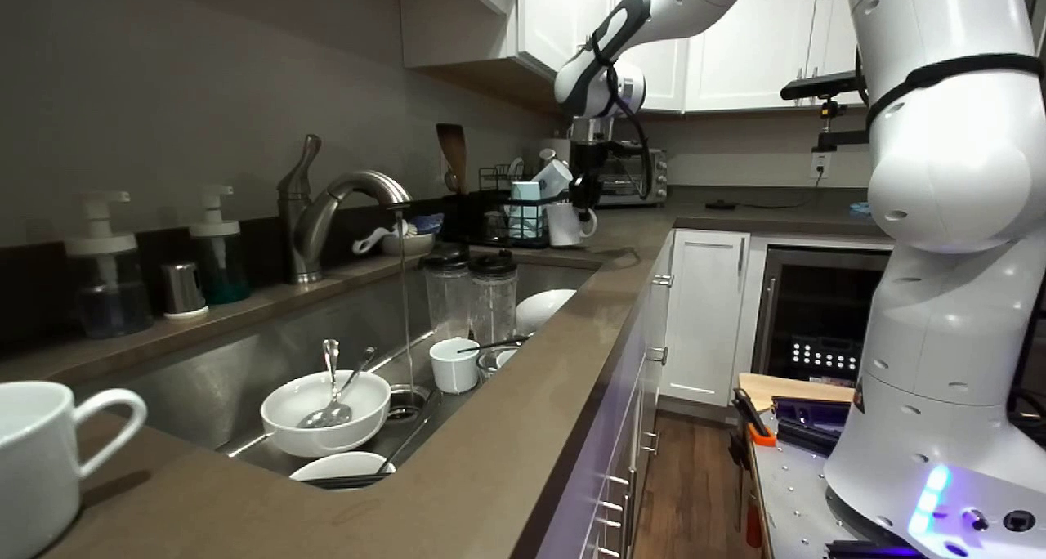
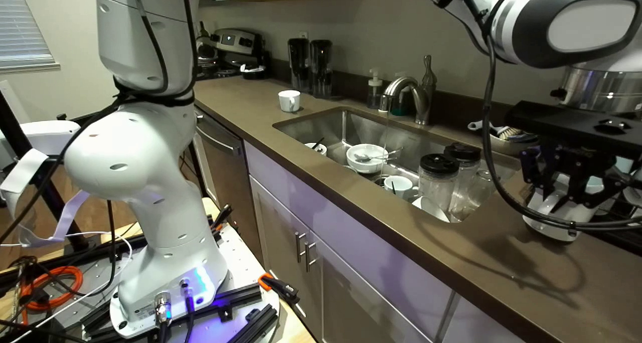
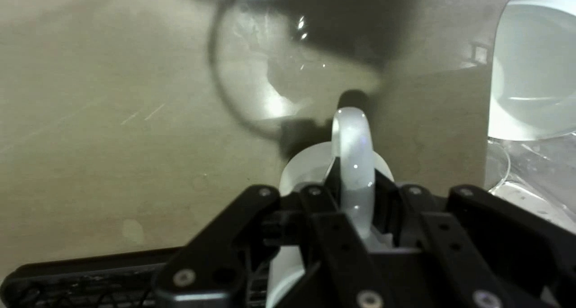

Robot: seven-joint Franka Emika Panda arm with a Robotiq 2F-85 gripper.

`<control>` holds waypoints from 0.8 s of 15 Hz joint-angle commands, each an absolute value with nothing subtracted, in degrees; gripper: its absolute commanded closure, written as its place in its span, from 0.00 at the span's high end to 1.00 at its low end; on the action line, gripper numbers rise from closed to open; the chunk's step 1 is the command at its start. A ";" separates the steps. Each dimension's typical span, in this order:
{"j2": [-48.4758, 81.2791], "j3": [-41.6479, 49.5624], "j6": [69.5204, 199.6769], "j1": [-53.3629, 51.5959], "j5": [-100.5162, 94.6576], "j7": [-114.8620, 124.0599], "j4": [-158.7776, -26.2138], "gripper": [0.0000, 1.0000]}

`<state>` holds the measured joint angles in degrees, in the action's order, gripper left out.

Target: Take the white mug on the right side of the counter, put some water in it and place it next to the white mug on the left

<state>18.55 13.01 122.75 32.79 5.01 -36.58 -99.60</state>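
Observation:
My gripper (image 3: 357, 184) is shut on the handle of the right-hand white mug (image 1: 563, 225), a finger on each side of it. In an exterior view that mug (image 2: 562, 215) hangs below the dark fingers at the right end of the counter (image 1: 523, 428); whether its base touches the surface I cannot tell. Its inside is hidden. The left-hand white mug (image 2: 289, 101) stands upright beyond the far end of the sink, and shows large in an exterior view as a mug (image 1: 33, 461) near the camera. A thin stream of water (image 1: 404, 297) runs from the faucet (image 1: 359, 187).
The steel sink (image 2: 346, 117) holds white bowls (image 1: 327, 416), a cup (image 1: 454, 364) and lidded clear bottles (image 2: 436, 182). A black dish rack (image 3: 112, 259) with cups borders the held mug. Soap dispensers (image 1: 106, 273) line the wall. Upper cabinets (image 1: 564, 20) hang close to the arm.

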 commanded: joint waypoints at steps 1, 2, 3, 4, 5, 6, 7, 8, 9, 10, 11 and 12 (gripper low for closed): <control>14.26 14.47 124.39 30.04 2.91 -34.73 -104.07 0.06; 13.81 14.74 124.46 29.33 2.54 -34.34 -104.66 0.06; 13.29 14.99 124.33 28.77 2.23 -34.06 -105.11 0.06; 12.78 15.19 124.50 28.13 2.00 -33.63 -105.73 0.06; 12.32 15.33 124.49 27.52 1.79 -33.22 -106.20 0.06; 11.86 15.44 124.54 27.01 1.67 -33.05 -106.70 0.06; 11.43 15.48 124.61 26.45 1.45 -32.53 -107.10 0.06; 11.04 15.50 124.79 25.88 1.18 -31.90 -107.55 0.06; 10.77 15.49 124.87 25.40 0.99 -31.37 -107.84 0.06; 10.38 15.43 124.76 24.87 0.80 -30.70 -108.09 0.06; 10.13 15.42 124.94 24.40 0.54 -30.16 -108.44 0.06; 9.95 15.28 124.62 23.97 0.57 -29.83 -108.47 0.06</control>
<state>12.86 14.95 123.11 25.69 2.20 -32.29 -105.99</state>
